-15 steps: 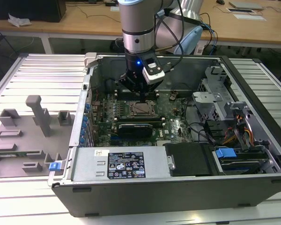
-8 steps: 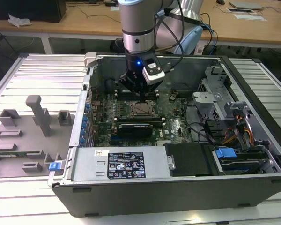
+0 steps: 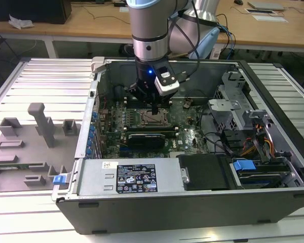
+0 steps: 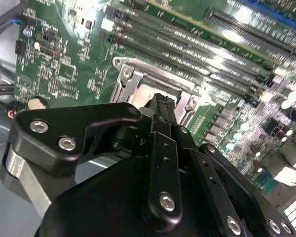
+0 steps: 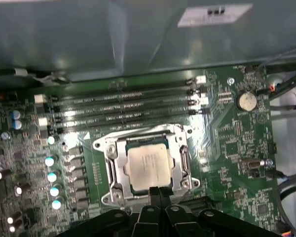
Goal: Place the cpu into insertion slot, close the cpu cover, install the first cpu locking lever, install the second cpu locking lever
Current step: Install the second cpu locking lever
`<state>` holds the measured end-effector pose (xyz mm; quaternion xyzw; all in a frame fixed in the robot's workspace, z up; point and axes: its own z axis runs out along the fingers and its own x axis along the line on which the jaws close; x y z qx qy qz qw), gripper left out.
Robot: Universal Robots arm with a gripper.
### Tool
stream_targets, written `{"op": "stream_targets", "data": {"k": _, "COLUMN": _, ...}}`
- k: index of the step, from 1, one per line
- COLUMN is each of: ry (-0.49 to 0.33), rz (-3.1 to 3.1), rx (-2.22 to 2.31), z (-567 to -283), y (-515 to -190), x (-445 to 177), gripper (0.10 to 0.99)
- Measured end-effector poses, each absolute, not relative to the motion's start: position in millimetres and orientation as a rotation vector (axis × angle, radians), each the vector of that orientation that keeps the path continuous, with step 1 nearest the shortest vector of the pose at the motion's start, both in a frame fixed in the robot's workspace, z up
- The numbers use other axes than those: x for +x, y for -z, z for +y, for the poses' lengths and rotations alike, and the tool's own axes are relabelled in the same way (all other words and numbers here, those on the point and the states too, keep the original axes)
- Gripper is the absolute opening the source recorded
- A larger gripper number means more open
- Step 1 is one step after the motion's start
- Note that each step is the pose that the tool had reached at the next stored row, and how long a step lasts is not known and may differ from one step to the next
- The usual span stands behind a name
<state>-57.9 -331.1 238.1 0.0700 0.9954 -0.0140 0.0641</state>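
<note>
- Ribbed grey metal bench (image 3: 35,81) carries an open black desktop case (image 3: 192,202) lying on its side, with wooden desks behind and a grey plastic fixture tray (image 3: 25,147) on the exterior view's left.
- Exterior view: the silver robot arm (image 3: 149,30) reaches straight down into the case, and the black gripper (image 3: 155,109) sits just above the socket on the green motherboard (image 3: 187,131). A long black card (image 3: 147,137) lies just in front of the socket.
- First wrist view: the cpu (image 5: 149,165), a small square chip with a pale silvery-beige top, sits flat in the socket. The cpu cover (image 5: 182,148), a thin silvery frame plate with a square window, lies down around it, chip showing through the window.
- Same view adds four black memory slots (image 5: 123,106) beside the socket and a round coin cell (image 5: 246,101).
- Gripper (image 5: 159,190) fingertips are pressed together, nothing between them, just beside the cover's near edge; contact can't be confirmed.
- Second wrist view: gripper body (image 4: 160,106) blocks most of the socket; only one side of the cover (image 4: 133,74) and part of the chip show.
- Locking levers: lying flat along the socket's left and right sides, latch state unclear.
</note>
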Motion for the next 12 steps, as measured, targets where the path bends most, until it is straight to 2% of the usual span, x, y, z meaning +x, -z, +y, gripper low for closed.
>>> {"op": "stream_targets", "data": {"k": 12, "ry": 0.037, "rz": 3.006, "rx": 0.212, "z": -354.3, "y": -235.8, "x": -60.2, "gripper": 0.106}}
